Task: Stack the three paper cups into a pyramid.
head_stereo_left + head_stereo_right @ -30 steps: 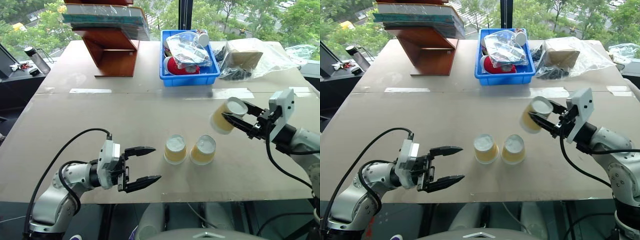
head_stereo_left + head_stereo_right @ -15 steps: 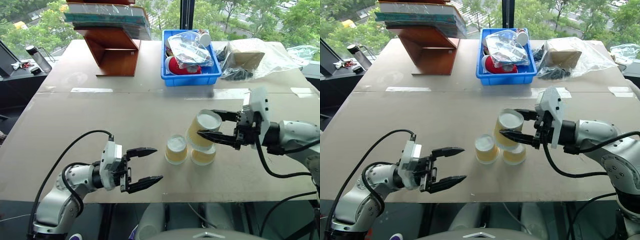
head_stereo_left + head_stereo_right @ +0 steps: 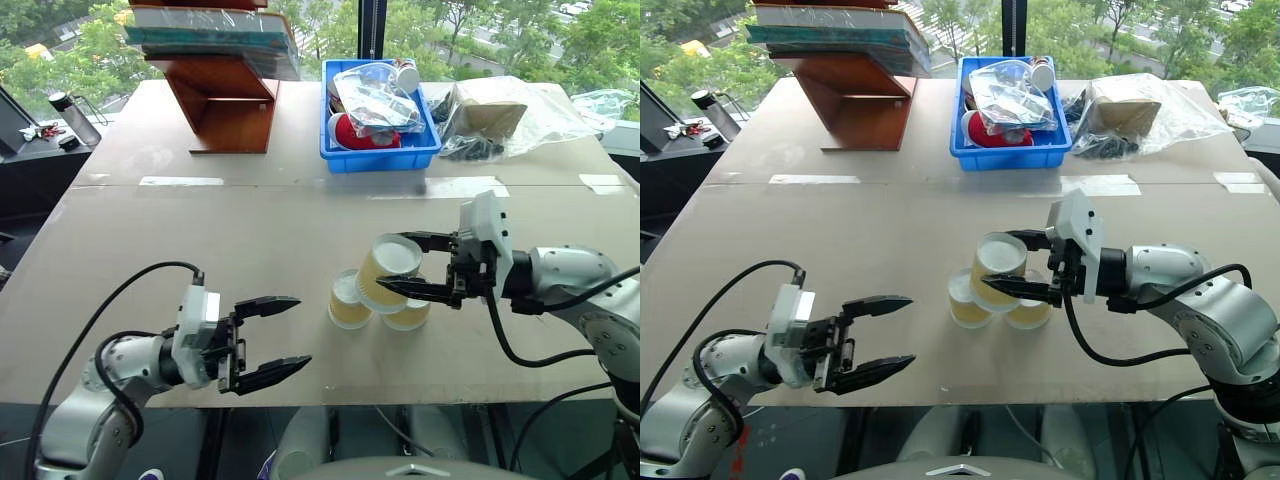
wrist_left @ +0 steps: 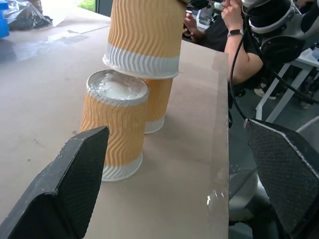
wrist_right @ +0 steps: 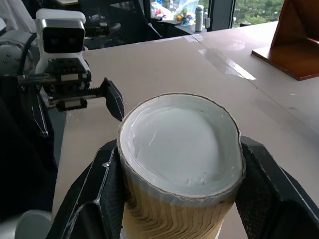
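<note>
Both arms are silver-grey metal with rounded joint shells. Each ends in a white boxy wrist block carrying the left gripper (image 3: 268,340) and right gripper (image 3: 408,265), both with two black, tapered, textured fingers. Black cables loop behind each wrist block.

Left tool (image 3: 268,336) hangs level, fingers spread wide; right tool (image 3: 400,263) is clamped, pointing left

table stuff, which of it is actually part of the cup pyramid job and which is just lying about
Part of the job:
- held cup, upside down in the right gripper, over the other two
- two base cups, upside down, side by side
- left gripper, open, empty

Just lying about:
- blue bin of packets
- wooden stand with books
- plastic-wrapped box
- bottle
</note>
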`<state>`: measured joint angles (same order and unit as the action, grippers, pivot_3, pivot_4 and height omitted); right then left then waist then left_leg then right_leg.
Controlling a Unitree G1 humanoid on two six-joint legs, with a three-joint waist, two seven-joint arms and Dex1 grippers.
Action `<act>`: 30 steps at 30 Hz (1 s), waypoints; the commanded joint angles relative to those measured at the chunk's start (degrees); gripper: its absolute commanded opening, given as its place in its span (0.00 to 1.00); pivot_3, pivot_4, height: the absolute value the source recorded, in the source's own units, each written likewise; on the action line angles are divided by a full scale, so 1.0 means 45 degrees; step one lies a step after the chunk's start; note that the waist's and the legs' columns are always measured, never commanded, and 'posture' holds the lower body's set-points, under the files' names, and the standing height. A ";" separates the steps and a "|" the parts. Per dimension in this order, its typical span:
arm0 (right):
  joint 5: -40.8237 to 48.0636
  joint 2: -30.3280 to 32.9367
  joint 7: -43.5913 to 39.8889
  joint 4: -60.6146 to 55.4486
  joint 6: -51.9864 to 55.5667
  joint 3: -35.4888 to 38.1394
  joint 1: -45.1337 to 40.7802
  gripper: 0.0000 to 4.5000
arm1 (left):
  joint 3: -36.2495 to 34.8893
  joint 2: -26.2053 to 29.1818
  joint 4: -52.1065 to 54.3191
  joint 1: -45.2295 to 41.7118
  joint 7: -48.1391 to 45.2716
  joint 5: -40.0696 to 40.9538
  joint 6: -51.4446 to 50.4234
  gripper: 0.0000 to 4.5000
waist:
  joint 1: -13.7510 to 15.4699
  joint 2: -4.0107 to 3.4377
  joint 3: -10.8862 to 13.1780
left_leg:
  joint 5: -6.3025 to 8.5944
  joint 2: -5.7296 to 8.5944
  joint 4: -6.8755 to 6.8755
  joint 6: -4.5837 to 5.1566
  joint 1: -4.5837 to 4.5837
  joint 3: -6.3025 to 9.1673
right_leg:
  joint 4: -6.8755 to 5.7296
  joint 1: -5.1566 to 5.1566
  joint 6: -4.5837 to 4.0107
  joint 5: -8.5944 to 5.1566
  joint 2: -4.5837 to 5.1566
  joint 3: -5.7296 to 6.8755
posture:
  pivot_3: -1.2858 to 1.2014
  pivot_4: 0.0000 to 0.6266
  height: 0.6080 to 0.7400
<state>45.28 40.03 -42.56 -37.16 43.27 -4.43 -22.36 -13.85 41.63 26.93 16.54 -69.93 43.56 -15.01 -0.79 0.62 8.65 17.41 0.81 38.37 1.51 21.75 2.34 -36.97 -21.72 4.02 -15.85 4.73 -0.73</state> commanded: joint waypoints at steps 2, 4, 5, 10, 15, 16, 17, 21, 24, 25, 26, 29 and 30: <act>-0.0330 -0.0133 -0.0282 -0.0032 -0.0382 -0.0145 -0.0442 0.52 | -0.1162 0.0253 0.0640 0.0723 -0.0521 0.0863 -0.0017 1.00 | 0.0001 0.0003 0.0001 | 0.0000 0.0001 0.0000 0.0000 0.0001 -0.0001 | 0.0006 0.0000 0.0000 0.0000 0.0001 -0.0001 | 0.52 0.24 1.00; -0.0438 -0.0148 -0.0364 0.0091 -0.0367 -0.0213 -0.0582 0.52 | -0.1405 0.0116 0.0714 0.0777 -0.0466 0.0967 0.0090 1.00 | 0.0013 0.0002 0.0001 | -0.0002 0.0000 0.0000 -0.0004 0.0001 0.0000 | 0.0005 0.0000 0.0000 0.0000 0.0002 0.0000 | 0.52 0.24 1.00; -0.0480 -0.0140 -0.0401 0.0155 -0.0359 -0.0231 -0.0635 0.52 | -0.1487 0.0043 0.0765 0.0777 -0.0439 0.1016 0.0127 1.00 | 0.0022 0.0002 0.0001 | -0.0001 0.0000 0.0000 -0.0003 0.0001 0.0005 | 0.0005 0.0001 0.0000 0.0000 0.0001 0.0006 | 0.52 0.24 1.00; -0.0603 -0.0012 -0.0687 0.0479 -0.0292 -0.0242 -0.0905 0.52 | -0.1901 -0.0203 0.1029 0.0838 -0.0277 0.1218 0.0175 1.00 | 0.0007 0.0003 0.0001 | -0.0002 0.0001 -0.0001 -0.0004 0.0001 0.0003 | 0.0005 0.0000 0.0000 0.0000 0.0004 0.0004 | 0.52 0.24 1.00; -0.0486 0.0172 -0.1137 0.0815 -0.0233 -0.0092 -0.1169 0.90 | -0.2136 -0.0374 0.1220 0.0794 -0.0076 0.1406 0.0106 1.00 | 0.0009 0.0003 0.0001 | -0.0003 0.0001 -0.0001 -0.0006 0.0002 0.0003 | 0.0006 0.0001 -0.0001 0.0000 0.0006 0.0004 | 0.52 0.24 1.00; -0.0440 0.0207 -0.1236 0.0881 -0.0248 -0.0025 -0.1231 0.98 | -0.2176 -0.0400 0.1153 0.0817 -0.0138 0.1384 0.0135 1.00 | 0.0010 0.0003 0.0001 | -0.0002 0.0001 -0.0001 -0.0004 0.0001 0.0004 | 0.0006 0.0002 -0.0001 0.0000 0.0006 0.0005 | 0.52 0.24 1.00; -0.0418 0.0229 -0.1321 0.0930 -0.0287 0.0038 -0.1284 0.98 | -0.2216 -0.0420 0.1072 0.0845 -0.0193 0.1367 0.0169 1.00 | 0.0008 0.0003 0.0001 | -0.0002 0.0001 -0.0001 -0.0003 0.0002 0.0004 | 0.0006 0.0002 -0.0001 0.0000 0.0006 0.0005 | 0.52 0.24 1.00; 0.0086 0.0380 -0.1583 0.0878 -0.0189 0.0551 -0.1466 0.98 | -0.2421 -0.0497 0.0642 0.0960 -0.0346 0.1383 0.0180 1.00 | 0.0006 0.0002 0.0002 | -0.0001 0.0001 -0.0002 -0.0002 0.0002 0.0003 | 0.0006 0.0000 -0.0001 0.0000 0.0006 0.0005 | 0.52 0.24 1.00; 0.0525 0.0569 -0.1696 0.0756 -0.0106 0.1012 -0.1454 0.98 | -0.2520 -0.0545 0.0399 0.1015 -0.0408 0.1397 0.0125 1.00 | 0.0008 0.0003 0.0001 | 0.0003 0.0001 -0.0002 0.0005 0.0002 0.0004 | 0.0008 0.0001 -0.0001 0.0000 0.0006 0.0007 | 0.52 0.24 1.00; 0.0730 0.0684 -0.1783 0.0758 -0.0096 0.1288 -0.1432 0.98 | -0.2515 -0.0578 0.0328 0.1011 -0.0357 0.1399 0.0069 1.00 | 0.0009 0.0001 0.0003 | 0.0003 0.0001 -0.0002 0.0005 0.0002 0.0004 | 0.0008 0.0001 -0.0001 0.0000 0.0006 0.0007 | 0.52 0.24 1.00; 0.1045 0.0793 -0.1727 0.0625 -0.0060 0.1703 -0.1409 0.98 | -0.2607 -0.0570 0.0183 0.1147 -0.0463 0.1409 0.0027 1.00 | 0.0011 0.0000 0.0003 | 0.0004 0.0001 -0.0002 0.0007 0.0003 0.0004 | 0.0008 0.0001 -0.0001 0.0000 0.0006 0.0006 | 0.52 0.24 1.00; 0.1957 0.1204 -0.1539 0.0389 0.0021 0.3161 -0.1092 0.98 | -0.2741 -0.0623 0.0045 0.1408 -0.0550 0.1539 -0.0111 1.00 | 0.0017 0.0001 0.0004 | 0.0007 0.0001 -0.0003 0.0012 0.0007 0.0004 | 0.0017 0.0001 -0.0001 0.0000 0.0012 0.0008 | 0.52 0.24 1.00; 0.2160 0.1384 -0.1563 0.0338 -0.0049 0.3711 -0.0831 0.98 | -0.2737 -0.0598 0.0049 0.1398 -0.0537 0.1571 -0.0159 1.00 | 0.0040 0.0004 0.0003 | 0.0007 0.0002 -0.0004 0.0011 0.0008 0.0003 | 0.0019 0.0001 -0.0001 0.0000 0.0014 0.0008 | 0.52 0.24 1.00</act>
<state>52.54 45.20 -49.55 -33.57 43.55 7.70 -26.90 -24.53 38.95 26.57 22.73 -71.80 48.78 -15.91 -0.61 0.64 8.66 17.44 0.82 38.35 1.56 21.81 2.37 -36.86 -21.72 4.02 -15.85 4.80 -0.66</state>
